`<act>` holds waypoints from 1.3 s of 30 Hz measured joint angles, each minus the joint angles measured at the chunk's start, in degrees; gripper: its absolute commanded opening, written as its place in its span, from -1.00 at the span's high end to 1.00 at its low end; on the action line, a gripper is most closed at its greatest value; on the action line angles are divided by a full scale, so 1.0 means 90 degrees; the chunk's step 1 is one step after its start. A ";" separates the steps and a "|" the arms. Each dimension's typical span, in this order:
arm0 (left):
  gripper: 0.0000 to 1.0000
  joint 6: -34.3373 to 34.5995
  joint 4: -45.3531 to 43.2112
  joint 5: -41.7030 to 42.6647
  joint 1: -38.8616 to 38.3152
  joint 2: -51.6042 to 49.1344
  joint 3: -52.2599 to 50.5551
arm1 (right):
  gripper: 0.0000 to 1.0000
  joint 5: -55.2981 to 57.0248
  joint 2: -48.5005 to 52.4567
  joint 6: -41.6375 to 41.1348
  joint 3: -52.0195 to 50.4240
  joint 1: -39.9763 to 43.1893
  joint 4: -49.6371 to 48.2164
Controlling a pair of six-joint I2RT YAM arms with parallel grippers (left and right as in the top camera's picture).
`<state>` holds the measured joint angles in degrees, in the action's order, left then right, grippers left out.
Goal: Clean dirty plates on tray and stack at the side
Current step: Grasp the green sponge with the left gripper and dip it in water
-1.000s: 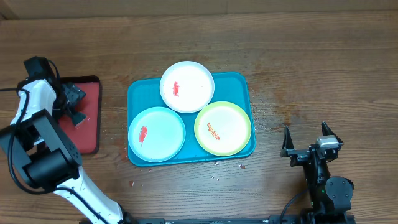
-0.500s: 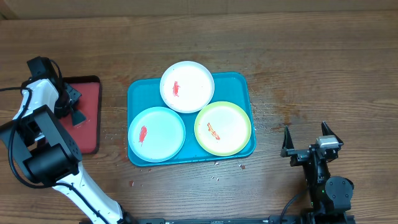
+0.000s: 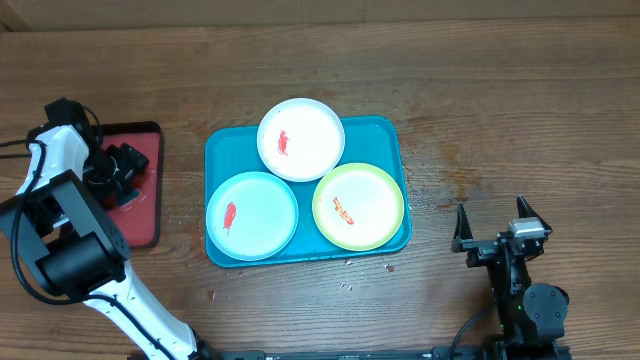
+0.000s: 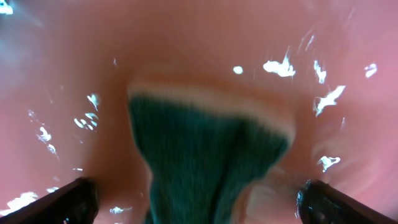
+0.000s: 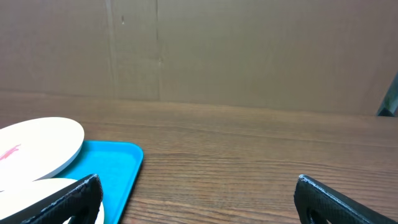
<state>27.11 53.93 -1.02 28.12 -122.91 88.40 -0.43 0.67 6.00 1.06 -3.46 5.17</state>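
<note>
Plates lie three together on the teal tray (image 3: 386,133) in the middle of the table (image 3: 500,100). The white plate (image 3: 300,139) is at the far side, its edge reaching past the tray's rim, with a red smear on it. The light blue plate (image 3: 252,215) sits near left, also smeared red. The yellow-green plate (image 3: 359,207) sits near right with an orange smear. The three are packed close, edge against edge.

Well to the left of them lies a smaller red tray (image 3: 143,218) with a dark rim. The left pincer (image 3: 118,167) is down over it. Its wrist view shows its fingers spread wide, one at each lower corner of the picture, with a green-topped sponge (image 4: 205,155) lying on the red surface between them. Neither finger touches the sponge.

The right pincer (image 3: 492,228) hangs near the table's right front, well apart from the teal tray, spread wide with nothing between its fingers
</note>
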 measured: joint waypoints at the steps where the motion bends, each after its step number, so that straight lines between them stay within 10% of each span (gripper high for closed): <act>1: -0.33 0.0010 0.0075 0.0041 0.0000 0.0000 0.0000 | -1.00 -0.0002 0.0000 0.0002 0.0000 0.0002 0.0000; 4: 0.68 -0.0027 0.0214 0.0134 0.0000 0.0000 0.0000 | -1.00 -0.0005 0.0000 0.0000 0.0000 0.0002 0.0002; 7: 0.91 -0.0027 0.0226 0.0197 0.0000 0.0000 0.0000 | -1.00 -0.0002 0.0000 0.0002 0.0000 0.0002 0.0000; 9: 0.45 -0.0056 0.0221 0.0226 0.0000 0.0000 0.0000 | -1.00 -0.0002 0.0000 0.0000 0.0000 0.0000 -0.0002; 11: -0.88 -0.0058 0.0211 0.0257 0.0000 0.0000 0.0000 | -1.00 -0.0002 0.0000 0.0000 0.0000 0.0002 0.0000; 18: -1.00 -0.0100 0.0401 0.0238 -0.0073 0.0000 0.0000 | -1.00 -0.0005 0.0000 0.0000 0.0000 0.0002 0.0000; 23: 0.56 -0.0194 0.0576 0.0296 -0.0068 0.0000 -0.0002 | -1.00 -0.0005 0.0000 0.0002 0.0000 0.0000 -0.0002; 27: 0.92 -0.0228 0.0563 0.0342 -0.0068 0.0000 -0.0002 | -1.00 -0.0002 0.0000 0.0005 0.0000 0.0000 0.0000; 28: 0.88 -0.0226 0.0554 0.0338 -0.0068 0.0000 -0.0002 | -1.00 -0.0002 0.0000 0.0000 0.0000 0.0000 0.0000; 33: -1.00 -0.0245 0.0267 0.0277 -0.0073 0.0000 -0.0015 | -1.00 -0.0002 0.0000 0.0002 0.0000 0.0000 0.0000; 39: -1.00 -0.0243 -0.0534 -0.0172 -0.0078 0.0005 -0.0019 | -1.00 -0.0002 0.0000 0.0000 0.0000 0.0000 -0.0002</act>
<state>24.93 49.12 -2.57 27.42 -122.87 88.23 -0.45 0.67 6.00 1.06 -3.46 5.15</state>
